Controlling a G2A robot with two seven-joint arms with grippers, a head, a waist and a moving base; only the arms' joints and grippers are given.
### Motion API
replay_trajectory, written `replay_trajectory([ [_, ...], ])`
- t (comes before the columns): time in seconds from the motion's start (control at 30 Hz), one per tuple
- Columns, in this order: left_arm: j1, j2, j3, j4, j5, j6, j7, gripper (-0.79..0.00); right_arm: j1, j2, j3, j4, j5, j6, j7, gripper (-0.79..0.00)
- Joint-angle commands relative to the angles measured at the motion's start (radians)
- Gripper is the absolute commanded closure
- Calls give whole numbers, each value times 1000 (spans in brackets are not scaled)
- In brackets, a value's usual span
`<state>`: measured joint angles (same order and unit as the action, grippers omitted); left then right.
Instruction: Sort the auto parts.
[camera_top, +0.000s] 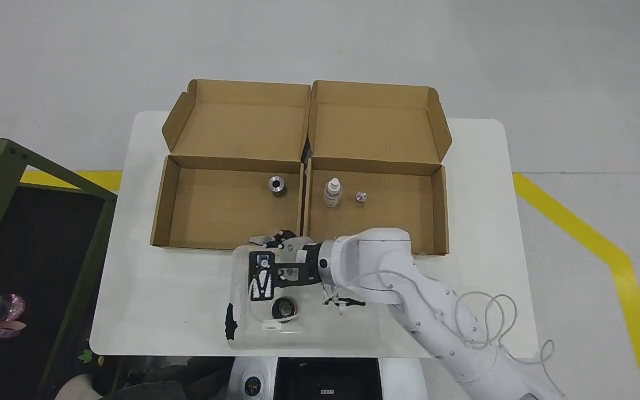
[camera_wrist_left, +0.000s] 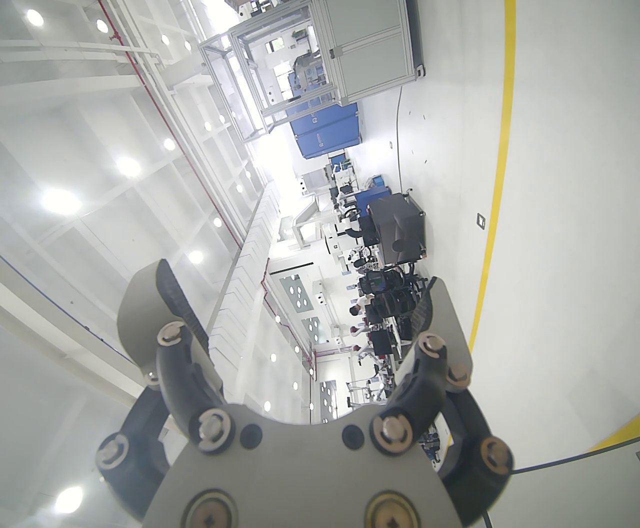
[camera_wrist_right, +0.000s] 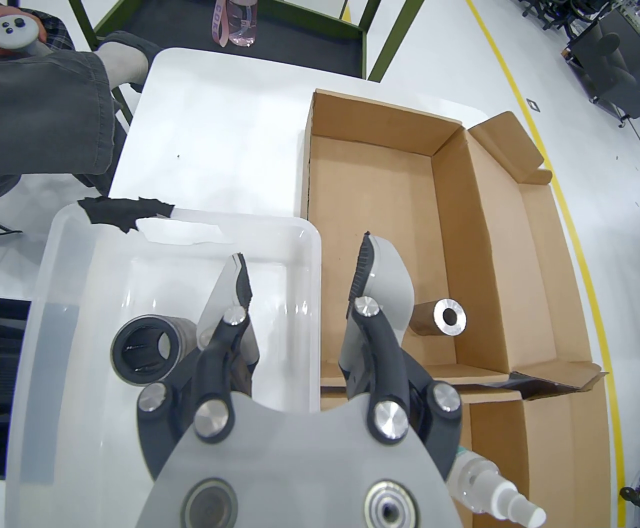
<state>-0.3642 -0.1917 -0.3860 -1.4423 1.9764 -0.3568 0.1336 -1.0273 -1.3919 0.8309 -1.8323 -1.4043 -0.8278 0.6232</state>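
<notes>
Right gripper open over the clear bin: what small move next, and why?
Probably shift sideways and lower over the black-rimmed cylinder in the clear bin: the right gripper is open and empty, and the cylinder lies beside it, ungrasped.

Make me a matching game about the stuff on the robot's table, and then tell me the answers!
Things:
1. metal cylinder
2. spray bottle
3. black ring
4. right gripper

Places or states:
A. open, with nothing in it
B. lying in the clear bin
C. alone in a cardboard box
D. in the other cardboard box, beside a small metal part

Right pairs: 1-C, 2-D, 3-B, 4-A.
</notes>
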Motion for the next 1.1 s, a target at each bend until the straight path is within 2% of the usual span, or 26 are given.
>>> replay_trajectory([
  [0.0, 0, 0, 0, 0, 0, 0, 0, -785, -21, 7, 6, -25, -4, -12, 7, -388],
  [0.1, 0, 0, 0, 0, 0, 0, 0, -785, -55, 17, 14, -54, -12, -30, 13, -388],
  [0.17, 0, 0, 0, 0, 0, 0, 0, -785, -79, 25, 23, -59, -13, -41, 13, -409],
  [0.2, 0, 0, 0, 0, 0, 0, 0, -785, -91, 29, 28, -59, -17, -44, 13, -446],
  [0.3, 0, 0, 0, 0, 0, 0, 0, -785, -127, 40, 39, -65, -22, -67, 7, -465],
  [0.7, 0, 0, 0, 0, 0, 0, 0, -785, -226, 78, 63, -115, -67, -124, -14, -480],
  [1.07, 0, 0, 0, 0, 0, 0, 0, -785, -233, 91, 29, -65, -99, -130, -44, -477],
])
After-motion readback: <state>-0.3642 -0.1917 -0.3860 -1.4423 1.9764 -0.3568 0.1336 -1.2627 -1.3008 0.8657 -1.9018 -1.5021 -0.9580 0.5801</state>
